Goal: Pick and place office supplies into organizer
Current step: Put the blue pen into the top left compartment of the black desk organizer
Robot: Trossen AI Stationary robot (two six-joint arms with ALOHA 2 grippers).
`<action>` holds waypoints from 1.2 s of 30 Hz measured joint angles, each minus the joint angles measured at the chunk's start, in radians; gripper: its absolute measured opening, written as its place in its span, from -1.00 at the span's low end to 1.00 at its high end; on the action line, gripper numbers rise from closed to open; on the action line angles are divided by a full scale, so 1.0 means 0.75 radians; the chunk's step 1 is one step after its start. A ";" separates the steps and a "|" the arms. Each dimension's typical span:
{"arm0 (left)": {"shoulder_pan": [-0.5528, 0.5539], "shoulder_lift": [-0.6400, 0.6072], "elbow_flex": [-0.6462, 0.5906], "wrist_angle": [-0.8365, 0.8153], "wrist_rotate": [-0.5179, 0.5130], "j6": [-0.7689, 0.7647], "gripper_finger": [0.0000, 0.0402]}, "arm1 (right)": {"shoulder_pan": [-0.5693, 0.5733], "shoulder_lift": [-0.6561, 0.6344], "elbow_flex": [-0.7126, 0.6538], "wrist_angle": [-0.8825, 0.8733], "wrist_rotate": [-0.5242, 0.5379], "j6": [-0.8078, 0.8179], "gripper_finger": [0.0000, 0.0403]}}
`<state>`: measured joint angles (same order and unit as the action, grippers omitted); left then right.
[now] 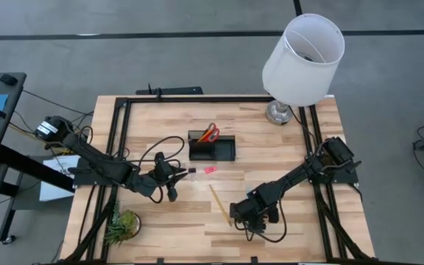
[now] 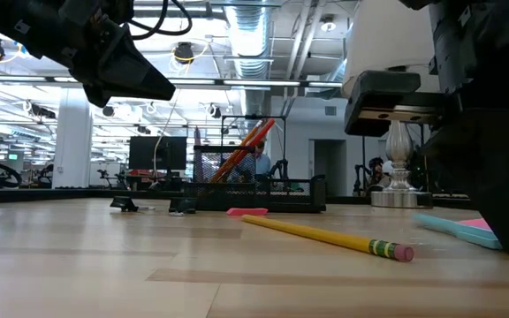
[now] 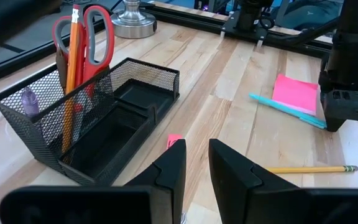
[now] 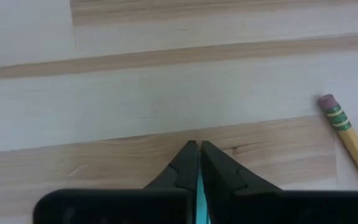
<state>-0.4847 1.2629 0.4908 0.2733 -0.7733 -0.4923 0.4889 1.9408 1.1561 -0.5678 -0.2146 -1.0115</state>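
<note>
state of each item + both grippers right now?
organizer: on table; tall compartment filled, low section bare
scissors: upright in tall compartment
orange pencil: upright in tall compartment
yellow pencil: flat on table
pink eraser: on table, outside organizer
sticky pad: flat on table
teal pen: flat on table, right gripper shut just above it
left gripper: slightly open, empty

Wooden table (image 1: 285, 158) with yellow pencil (image 1: 220, 204)

Bright, even overhead light, soft shadows; blurred near fingers (image 3: 173, 171) in wrist views.
</note>
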 joint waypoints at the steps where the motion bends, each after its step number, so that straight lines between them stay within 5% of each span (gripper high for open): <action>1: 0.000 0.000 0.000 0.001 0.000 -0.002 -0.69 | 0.000 0.000 0.001 0.000 0.001 0.000 -0.97; 36: 0.000 0.000 0.000 0.002 0.000 -0.053 -0.69 | -0.032 0.001 0.003 0.010 0.029 0.129 -0.76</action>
<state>-0.4847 1.2629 0.4908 0.2745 -0.7732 -0.5319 0.4647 1.9415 1.1584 -0.5600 -0.1929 -0.9145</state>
